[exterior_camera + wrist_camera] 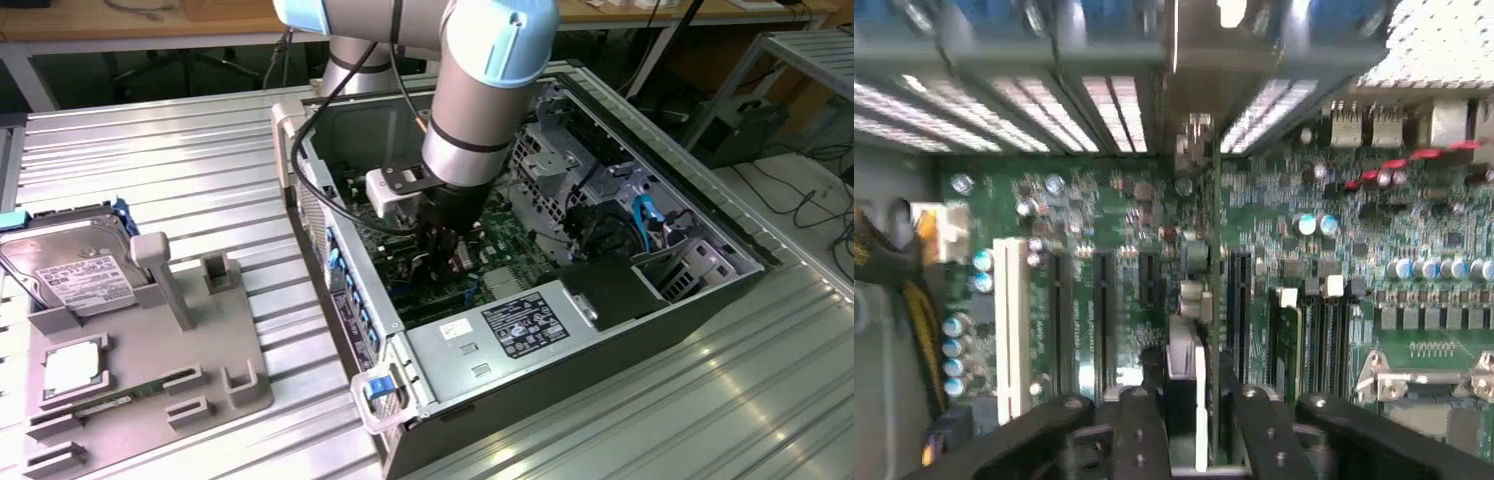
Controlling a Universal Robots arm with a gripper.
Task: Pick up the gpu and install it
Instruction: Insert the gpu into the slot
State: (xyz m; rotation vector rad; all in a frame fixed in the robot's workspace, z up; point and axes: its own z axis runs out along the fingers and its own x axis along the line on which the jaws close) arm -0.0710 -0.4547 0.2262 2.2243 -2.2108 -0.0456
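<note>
On the exterior view's left, a grey fixture tray lay on the ribbed metal surface, with a silver hard drive standing in its far slot and a small square processor chip lying flat nearer the front. To the right of the tray stood the open computer case, its side panel off and the green motherboard exposed. The arm reached down into the case from above, and the pincer hung low over the board, near the middle of the case.

In the wrist view, the pincer was narrowly set, its dark fingers closed on the gpu, which showed edge-on as a thin pale strip running straight away between them. The card stood upright over the motherboard, in line with the long dark expansion slots, between two of them as seen; whether its lower edge touched a slot could not be told. A white slot lay off to one side.
</note>
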